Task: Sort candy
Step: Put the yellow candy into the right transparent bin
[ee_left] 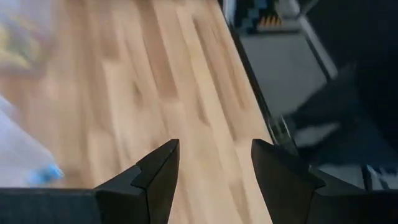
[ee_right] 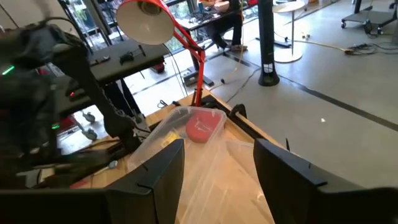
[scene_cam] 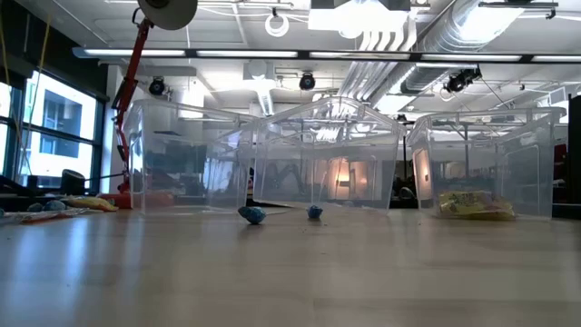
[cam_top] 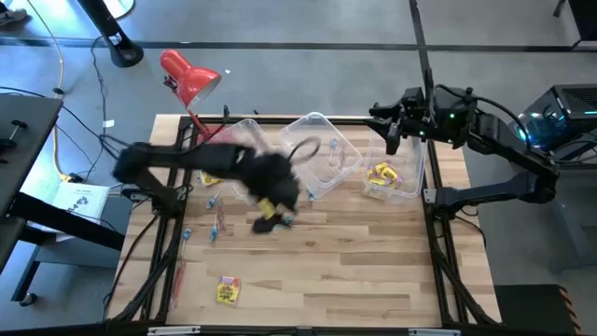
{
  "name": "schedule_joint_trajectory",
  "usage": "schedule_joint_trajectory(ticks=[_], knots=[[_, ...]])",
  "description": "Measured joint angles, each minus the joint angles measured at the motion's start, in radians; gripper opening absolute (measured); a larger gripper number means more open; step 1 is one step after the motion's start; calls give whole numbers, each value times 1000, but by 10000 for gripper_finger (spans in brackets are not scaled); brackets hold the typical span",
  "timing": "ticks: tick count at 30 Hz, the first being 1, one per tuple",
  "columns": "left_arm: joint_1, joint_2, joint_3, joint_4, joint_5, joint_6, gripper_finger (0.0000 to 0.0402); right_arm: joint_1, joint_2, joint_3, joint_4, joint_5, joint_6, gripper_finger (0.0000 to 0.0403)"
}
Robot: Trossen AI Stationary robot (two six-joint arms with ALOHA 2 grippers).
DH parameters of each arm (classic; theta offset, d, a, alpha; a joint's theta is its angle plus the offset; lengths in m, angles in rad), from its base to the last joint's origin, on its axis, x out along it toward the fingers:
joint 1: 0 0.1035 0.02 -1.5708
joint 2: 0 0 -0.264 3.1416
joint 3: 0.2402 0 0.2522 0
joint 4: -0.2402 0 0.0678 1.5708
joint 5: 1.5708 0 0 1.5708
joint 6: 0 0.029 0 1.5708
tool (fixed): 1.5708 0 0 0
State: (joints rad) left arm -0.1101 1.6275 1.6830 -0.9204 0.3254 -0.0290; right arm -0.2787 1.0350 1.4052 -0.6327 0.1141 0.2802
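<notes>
Candy lies scattered on the wooden table's left half: a yellow packet (cam_top: 227, 291), blue-wrapped pieces (cam_top: 215, 202) and slim red sticks (cam_top: 221, 220). Two blue pieces (scene_cam: 252, 214) lie on the table in front of the middle bin (cam_top: 322, 154). More yellow packets (cam_top: 382, 175) lie in the right bin (cam_top: 401, 182). My left gripper (ee_left: 214, 146), blurred in the high view (cam_top: 284, 196), hangs open above the table's middle with nothing between its fingers. My right gripper (cam_top: 392, 140) waits open, raised over the right bin's far edge.
Three clear bins stand in a row along the table's far side. A red desk lamp (cam_top: 191, 79) leans over the far left corner. Bare wood lies between the bins and the near edge on the table's right half (cam_top: 373, 271).
</notes>
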Motion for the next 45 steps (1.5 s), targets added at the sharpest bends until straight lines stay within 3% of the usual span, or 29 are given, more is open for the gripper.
schedule_joint_trajectory(ticks=[3, 6, 9, 15, 25, 34, 40, 43, 45], knots=[[-101, -114, -187, 22, -82, -123, 193, 0, 6, 0, -15, 12, 10, 188], [-180, -210, -385, 111, -111, -281, 193, 0, 14, 0, -15, 18, 10, 188], [-249, -283, -553, 123, -141, -345, 193, 0, 23, 0, -15, 33, 9, 188], [-376, -319, -757, 147, -118, -522, 193, 0, 47, 0, -16, 36, 10, 188], [-589, -230, -845, 240, -170, -623, 193, 0, 91, 0, -35, 36, 8, 188], [-632, -75, -846, 332, -197, -537, 193, 0, 92, 0, -83, 38, 15, 188], [-630, 29, -842, 374, -189, -566, 190, 0, 92, 0, -95, 39, 18, 188], [-627, 55, -841, 362, -156, -596, 159, 0, 92, 0, -96, 39, 18, 188], [-628, 53, -842, 366, -139, -603, 111, 0, 92, 0, -98, 38, 18, 188]])
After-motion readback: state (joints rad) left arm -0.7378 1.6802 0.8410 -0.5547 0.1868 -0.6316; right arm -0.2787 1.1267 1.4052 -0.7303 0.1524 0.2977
